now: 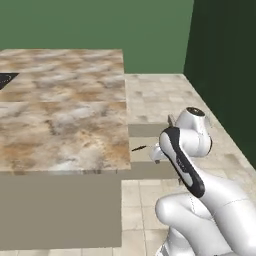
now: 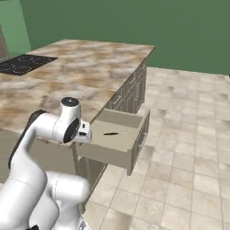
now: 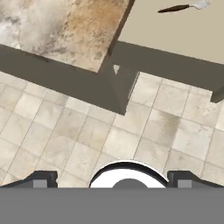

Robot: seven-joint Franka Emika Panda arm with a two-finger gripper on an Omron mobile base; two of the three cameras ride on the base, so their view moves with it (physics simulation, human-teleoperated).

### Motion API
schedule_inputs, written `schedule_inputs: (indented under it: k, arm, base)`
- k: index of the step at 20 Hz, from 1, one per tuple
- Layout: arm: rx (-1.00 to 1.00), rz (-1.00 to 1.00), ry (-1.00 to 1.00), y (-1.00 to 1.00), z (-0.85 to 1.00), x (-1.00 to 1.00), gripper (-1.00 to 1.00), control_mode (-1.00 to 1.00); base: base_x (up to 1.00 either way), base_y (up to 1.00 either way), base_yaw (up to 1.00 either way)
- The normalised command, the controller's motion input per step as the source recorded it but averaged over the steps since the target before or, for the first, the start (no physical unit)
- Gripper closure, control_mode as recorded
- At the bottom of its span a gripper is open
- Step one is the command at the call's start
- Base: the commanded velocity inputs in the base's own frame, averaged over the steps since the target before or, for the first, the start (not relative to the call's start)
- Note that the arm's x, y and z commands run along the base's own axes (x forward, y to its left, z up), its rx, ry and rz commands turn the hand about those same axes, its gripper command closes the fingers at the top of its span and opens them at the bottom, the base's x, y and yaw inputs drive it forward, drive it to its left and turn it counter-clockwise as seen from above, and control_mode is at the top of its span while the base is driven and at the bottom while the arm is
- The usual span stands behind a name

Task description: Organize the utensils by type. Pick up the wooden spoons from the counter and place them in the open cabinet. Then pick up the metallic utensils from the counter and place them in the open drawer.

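Observation:
The open drawer (image 1: 146,131) (image 2: 117,120) (image 3: 183,30) sticks out from the end of the marbled counter (image 1: 60,125) (image 2: 85,72) (image 3: 65,26). One metallic utensil (image 1: 139,148) (image 2: 110,133) (image 3: 181,6) with a thin dark handle and a small silvery head lies flat on the drawer's beige floor. My gripper (image 1: 156,153) (image 2: 85,132) (image 3: 114,179) hangs open beside the drawer's near side, just off the counter's corner. Nothing is between its widely spread fingertips (image 3: 43,178). The wooden spoons and the round grey-headed utensil are out of view.
A black stovetop (image 1: 6,80) (image 2: 22,63) is set into the far part of the counter. Beige floor tiles (image 3: 87,131) lie below the hand. A dark green wall (image 1: 225,60) stands to the right, beyond the tiled aisle.

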Motion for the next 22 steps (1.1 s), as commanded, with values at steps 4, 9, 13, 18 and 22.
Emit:
schedule_inputs:
  k: [4,9,13,18,22]
  arm:
    - [0.00,0.00,0.00,0.00,0.00,0.00,-1.00,1.00]
    - [0.00,0.00,0.00,0.00,0.00,0.00,-1.00,1.00]
    - [0.00,0.00,0.00,0.00,0.00,0.00,-1.00,1.00]
    - [0.00,0.00,0.00,0.00,0.00,0.00,-1.00,1.00]
    - [0.00,0.00,0.00,0.00,0.00,0.00,-1.00,1.00]
  base:
    - [-0.24,0.14,1.00]
    - [-0.09,0.11,1.00]
    - [-0.05,0.04,1.00]
    - [-0.02,0.04,1.00]
    - [0.32,0.00,0.98]
